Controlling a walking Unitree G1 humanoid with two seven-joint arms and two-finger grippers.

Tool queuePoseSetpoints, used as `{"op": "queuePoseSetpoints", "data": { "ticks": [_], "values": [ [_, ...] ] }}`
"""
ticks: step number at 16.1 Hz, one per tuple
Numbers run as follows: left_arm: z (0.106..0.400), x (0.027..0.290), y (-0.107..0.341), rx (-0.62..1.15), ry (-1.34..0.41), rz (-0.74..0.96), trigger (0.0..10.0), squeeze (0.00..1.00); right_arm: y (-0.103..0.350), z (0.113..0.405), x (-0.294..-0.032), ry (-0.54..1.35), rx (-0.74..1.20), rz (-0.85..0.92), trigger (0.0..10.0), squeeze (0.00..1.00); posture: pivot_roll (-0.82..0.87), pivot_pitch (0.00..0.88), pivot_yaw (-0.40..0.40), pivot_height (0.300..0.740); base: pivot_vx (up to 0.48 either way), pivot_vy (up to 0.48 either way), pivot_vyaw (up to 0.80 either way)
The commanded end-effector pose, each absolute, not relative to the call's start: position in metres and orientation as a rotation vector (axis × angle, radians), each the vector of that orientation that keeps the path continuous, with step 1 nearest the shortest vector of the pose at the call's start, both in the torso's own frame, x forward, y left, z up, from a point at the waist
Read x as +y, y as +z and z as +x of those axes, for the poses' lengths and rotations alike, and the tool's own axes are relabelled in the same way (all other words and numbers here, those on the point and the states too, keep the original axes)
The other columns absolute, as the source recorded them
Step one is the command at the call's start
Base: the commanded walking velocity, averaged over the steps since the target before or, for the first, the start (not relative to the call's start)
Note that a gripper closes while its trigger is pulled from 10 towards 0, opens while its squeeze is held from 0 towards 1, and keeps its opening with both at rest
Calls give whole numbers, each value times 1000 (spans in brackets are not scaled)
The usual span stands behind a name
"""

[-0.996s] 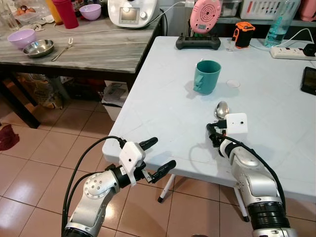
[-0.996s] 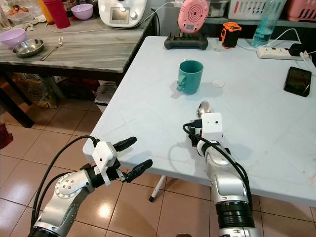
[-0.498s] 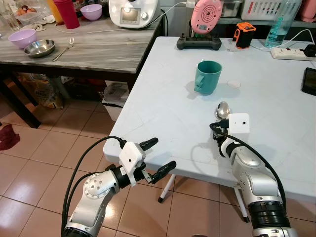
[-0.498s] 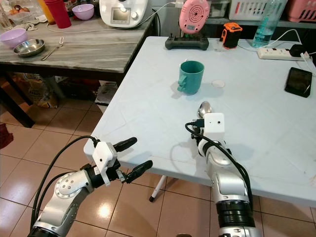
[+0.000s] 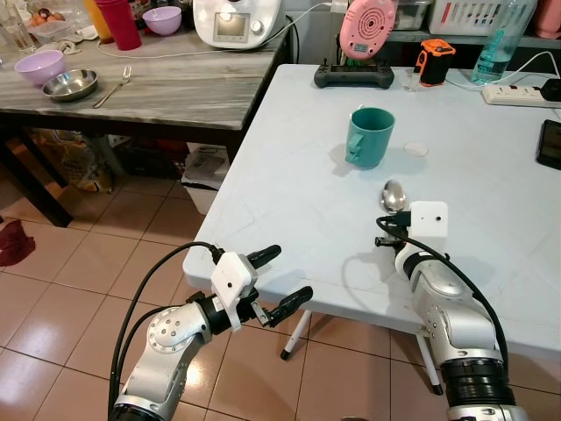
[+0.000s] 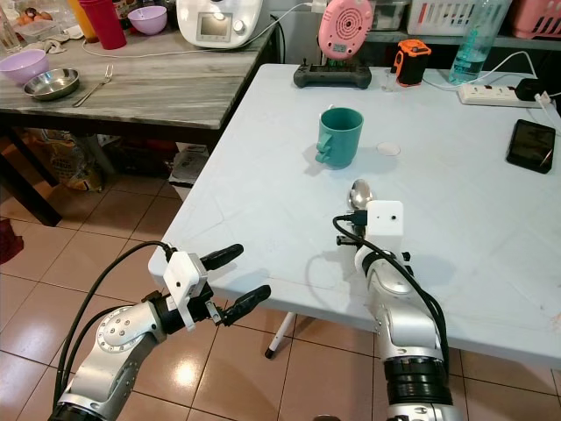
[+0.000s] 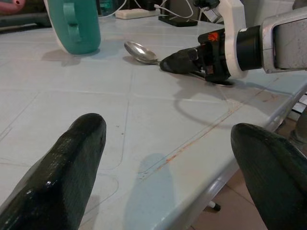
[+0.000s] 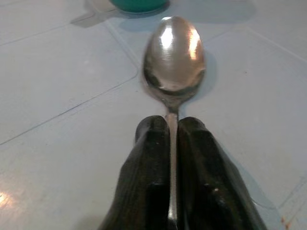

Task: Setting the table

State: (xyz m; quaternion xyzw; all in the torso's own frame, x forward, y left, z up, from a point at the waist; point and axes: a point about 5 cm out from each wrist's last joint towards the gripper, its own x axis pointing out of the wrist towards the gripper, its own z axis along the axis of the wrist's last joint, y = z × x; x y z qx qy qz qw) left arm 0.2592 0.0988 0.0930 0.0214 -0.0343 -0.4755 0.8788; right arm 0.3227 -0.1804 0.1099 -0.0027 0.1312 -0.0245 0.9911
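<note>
In the left eye view, the teal mug [image 5: 369,136] stands upright on the white table [image 5: 289,184], and everything else is placed from it. The spoon [image 5: 392,195] lies on the table just in front of the mug, on the robot's side and slightly to the right, bowl toward the mug. The right gripper [image 5: 392,230] sits low over the table behind the spoon's bowl, its fingers pressed together on the handle. The left gripper [image 5: 279,279] hangs off the table's near edge, well apart from the mug, fingers spread with nothing between them. Beyond the mug lie a black controller [image 5: 351,76] and a pink speaker [image 5: 364,26]; well to its left stands a grey wooden table [image 5: 166,88] with a steel bowl [image 5: 68,85] and a fork [image 5: 112,88]. The right eye view gives the same layout, with a black phone [image 6: 531,146] well to the mug's right. In the left wrist view, the spread fingers [image 7: 67,163] frame the table edge, the mug beyond and the spoon beside it, held by the other gripper. In the right wrist view, the handle runs between the two closed fingers [image 8: 148,177], the bowl lying flat just short of the mug's base.
</note>
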Motion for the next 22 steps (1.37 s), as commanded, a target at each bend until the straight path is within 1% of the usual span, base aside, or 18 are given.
{"op": "queuePoseSetpoints", "data": {
  "ticks": [1,6,8,10,11,12,14,15,16,19,22],
  "values": [
    [259,100,96,-73,-1000,59,10000,0,74,308,-185,-93,455,10,0,0,-269,111,91,740,0,0,0],
    [260,99,96,-76,-996,55,10000,0,73,307,-183,-103,450,42,0,0,-271,110,91,740,0,0,0],
    [262,99,97,-84,-976,54,10000,0,80,310,-181,-116,405,61,0,0,-271,108,93,740,0,0,0],
    [268,101,97,-95,-867,71,10000,0,93,312,-180,-126,320,20,0,0,-270,106,93,740,0,0,0],
    [276,102,95,-88,-769,75,10000,0,102,311,-178,-128,257,5,0,0,-269,104,92,740,0,0,0],
    [276,102,95,-88,-765,76,10000,0,103,311,-178,-129,255,5,0,0,-269,104,92,740,0,0,0],
    [285,105,97,-99,-647,37,10000,0,113,308,-176,-130,171,4,0,0,-267,102,91,740,0,0,0],
    [289,108,98,-93,-591,23,10000,0,117,306,-175,-121,135,-5,1255,0,-266,101,90,740,0,0,0],
    [293,110,99,-85,-560,-10,10000,0,120,304,-175,-129,104,4,10000,0,-266,101,89,740,0,0,0],
    [296,111,101,-92,-546,-16,10000,0,121,303,-174,-131,96,5,10000,0,-265,101,89,740,0,0,0],
    [297,109,102,-100,-544,-18,10000,0,123,304,-172,-127,79,18,10000,0,-264,101,90,740,0,379,0]
  ]
}}
